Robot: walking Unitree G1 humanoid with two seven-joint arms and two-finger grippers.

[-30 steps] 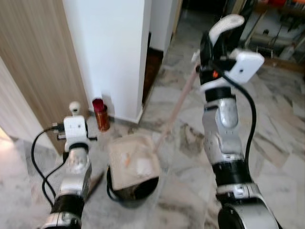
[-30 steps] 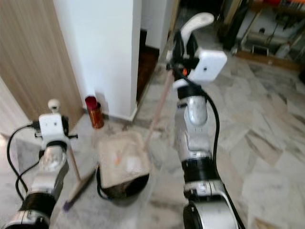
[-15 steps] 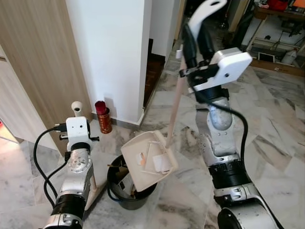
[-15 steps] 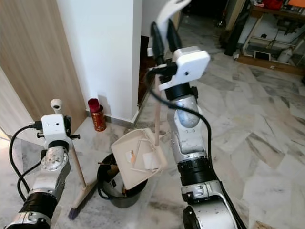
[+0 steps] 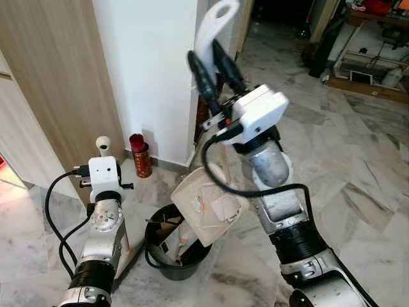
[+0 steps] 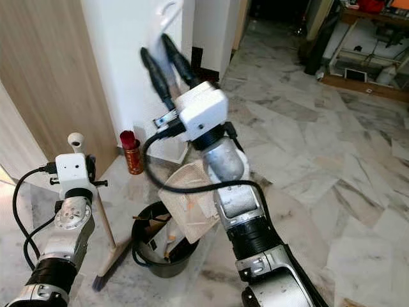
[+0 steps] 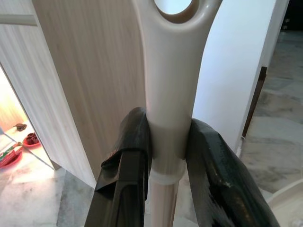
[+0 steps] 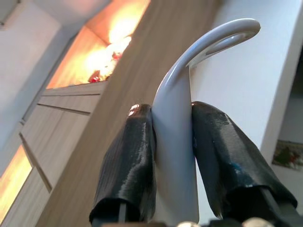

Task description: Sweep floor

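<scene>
Right tool: your right tool point(image 5: 214, 64) clamps the white looped handle point(image 5: 209, 25) of the cream long-handled plastic dustpan point(image 5: 208, 204), held high.
Dustpan position: the pan hangs tilted directly over the round black bin point(image 5: 176, 246), its open side facing up.
Long axis: the pole runs steeply from pan up to the tool, leaning toward the white pillar point(image 5: 150, 70).
Left tool: your left tool point(image 7: 165, 161) grips the white broom handle point(image 7: 168, 94), upright; the bristle head point(image 6: 108, 268) rests on the marble floor point(image 6: 332, 192) just beside the bin.
Nearer arm: right.
</scene>
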